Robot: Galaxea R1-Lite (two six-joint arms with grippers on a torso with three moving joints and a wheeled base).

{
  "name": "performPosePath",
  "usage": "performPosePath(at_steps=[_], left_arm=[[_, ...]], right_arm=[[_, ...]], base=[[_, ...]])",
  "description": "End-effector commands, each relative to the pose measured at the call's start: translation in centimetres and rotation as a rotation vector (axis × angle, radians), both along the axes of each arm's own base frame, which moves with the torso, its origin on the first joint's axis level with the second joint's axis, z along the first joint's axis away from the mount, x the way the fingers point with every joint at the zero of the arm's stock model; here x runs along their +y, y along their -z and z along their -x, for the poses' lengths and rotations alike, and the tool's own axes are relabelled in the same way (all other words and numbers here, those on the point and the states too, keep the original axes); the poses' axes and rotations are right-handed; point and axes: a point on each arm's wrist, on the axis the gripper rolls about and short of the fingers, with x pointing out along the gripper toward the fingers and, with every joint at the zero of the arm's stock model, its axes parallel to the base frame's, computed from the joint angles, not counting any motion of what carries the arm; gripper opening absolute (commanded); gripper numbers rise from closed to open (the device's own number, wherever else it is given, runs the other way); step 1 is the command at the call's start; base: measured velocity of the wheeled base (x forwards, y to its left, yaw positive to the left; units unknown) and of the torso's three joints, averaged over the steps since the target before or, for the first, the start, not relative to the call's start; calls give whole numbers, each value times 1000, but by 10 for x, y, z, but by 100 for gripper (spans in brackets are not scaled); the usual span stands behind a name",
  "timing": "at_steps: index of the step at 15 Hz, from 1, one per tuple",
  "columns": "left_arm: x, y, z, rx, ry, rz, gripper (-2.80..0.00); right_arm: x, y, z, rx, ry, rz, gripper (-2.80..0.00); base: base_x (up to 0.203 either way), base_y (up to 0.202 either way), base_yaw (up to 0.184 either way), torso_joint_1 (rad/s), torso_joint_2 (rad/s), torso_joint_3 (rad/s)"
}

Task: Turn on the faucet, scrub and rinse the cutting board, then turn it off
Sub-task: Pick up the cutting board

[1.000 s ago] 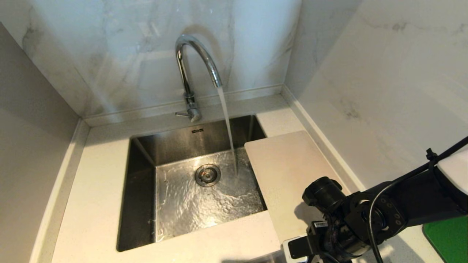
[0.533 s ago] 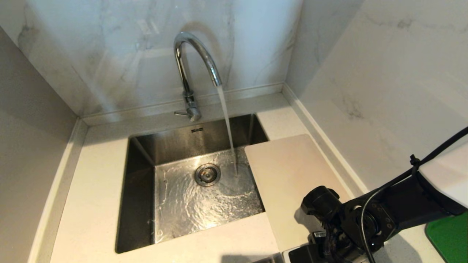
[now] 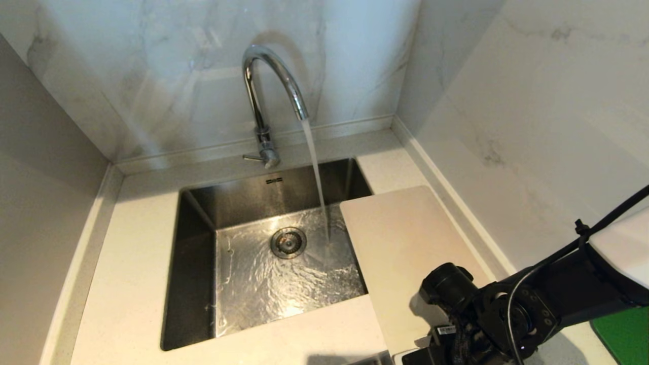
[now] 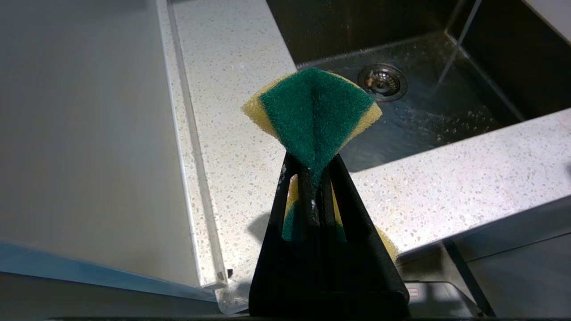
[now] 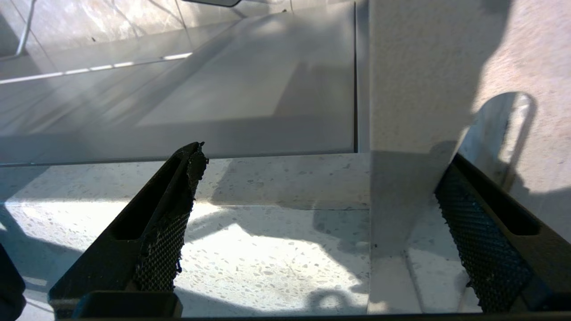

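Water is running from the faucet into the steel sink, which is sitting in a speckled pale countertop hemmed by marble walls behind and at the right. Cream-white and thin, the cutting board is lying flat at the sink's right, its left edge overhanging the basin. The right gripper is standing wide apart astride the board's near edge. The left gripper is clamping a green-and-yellow sponge above the counter's front left.

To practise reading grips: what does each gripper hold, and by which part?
The left gripper pinches a sponge at its folded middle. The right gripper is open, holding nothing.
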Motion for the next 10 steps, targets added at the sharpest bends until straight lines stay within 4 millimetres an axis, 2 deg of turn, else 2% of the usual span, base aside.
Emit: performPosePath(at_steps=[1, 6, 10], left_arm=[[0, 0, 0, 1, -1, 0, -280], [0, 0, 0, 1, 1, 0, -280], [0, 0, 0, 1, 1, 0, -280]], right_arm=[[2, 5, 2, -10, -17, -2, 0], [2, 25, 2, -51, 13, -30, 0], [5, 33, 9, -88, -6, -48, 0]], base=[[0, 0, 0, 0, 0, 0], [0, 0, 0, 0, 0, 0], [0, 0, 0, 0, 0, 0]])
